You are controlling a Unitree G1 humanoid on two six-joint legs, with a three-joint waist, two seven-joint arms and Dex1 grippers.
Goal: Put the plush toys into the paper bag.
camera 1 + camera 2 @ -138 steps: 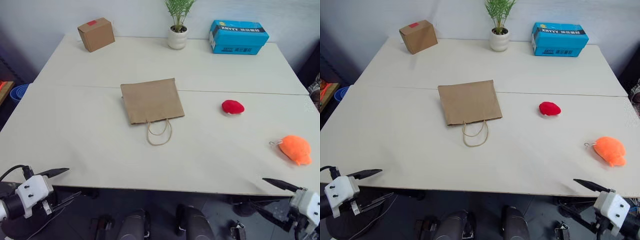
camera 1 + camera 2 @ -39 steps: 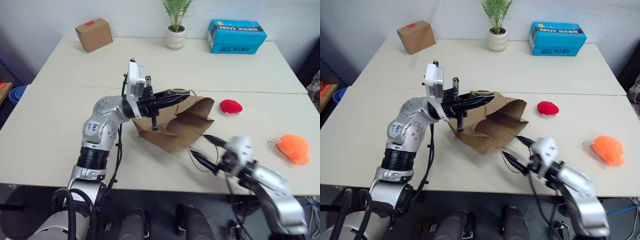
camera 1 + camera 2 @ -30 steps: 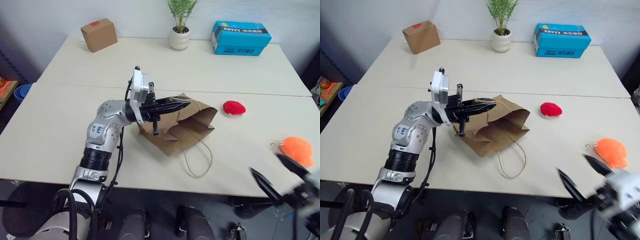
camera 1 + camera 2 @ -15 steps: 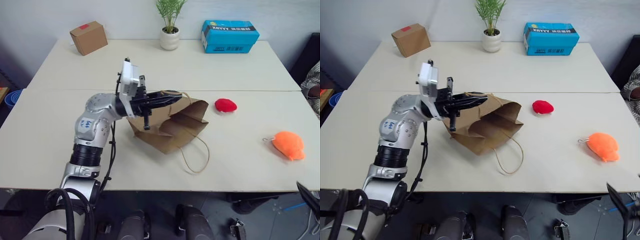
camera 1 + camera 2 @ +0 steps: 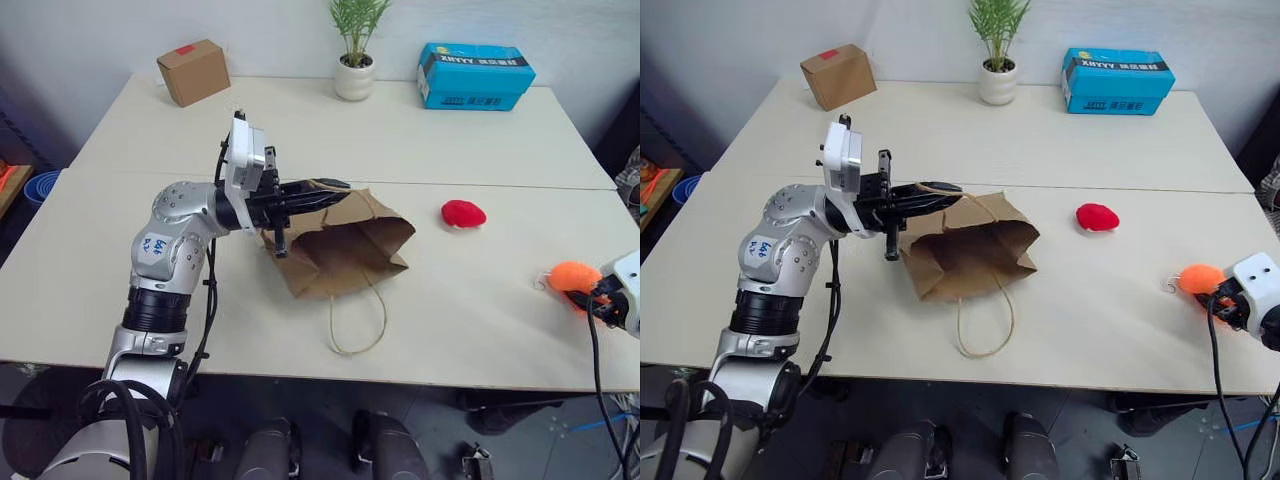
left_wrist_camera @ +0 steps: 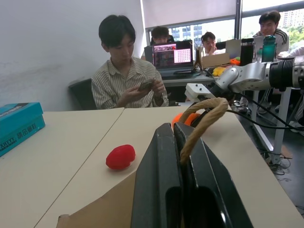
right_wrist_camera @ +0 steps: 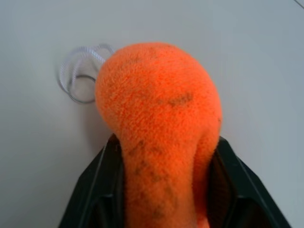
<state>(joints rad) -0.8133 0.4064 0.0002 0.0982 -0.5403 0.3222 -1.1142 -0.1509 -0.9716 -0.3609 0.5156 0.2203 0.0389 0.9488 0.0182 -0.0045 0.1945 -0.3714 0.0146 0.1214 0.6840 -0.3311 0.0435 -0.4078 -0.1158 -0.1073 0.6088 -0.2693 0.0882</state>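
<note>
Left tool (image 6: pixel 183 142) clamped on bag (image 5: pixel 345 245) handle, holding the bag's mouth raised mid-worktop (image 5: pixel 450 130). Right tool (image 7: pixel 161 156) closed around orange toy (image 7: pixel 159 118) at right edge. Red toy (image 5: pixel 465 214) lies between bag and right edge.

The robot's left arm reaches out over the table, bent at the elbow, with its wrist turned to the right. The left gripper (image 5: pixel 335 186) has its two black fingers (image 6: pixel 159 180) pressed tight together. The right gripper (image 7: pixel 164 190) is low on the right side, its fingers squeezing the soft orange plush toy (image 7: pixel 159 118).
</note>
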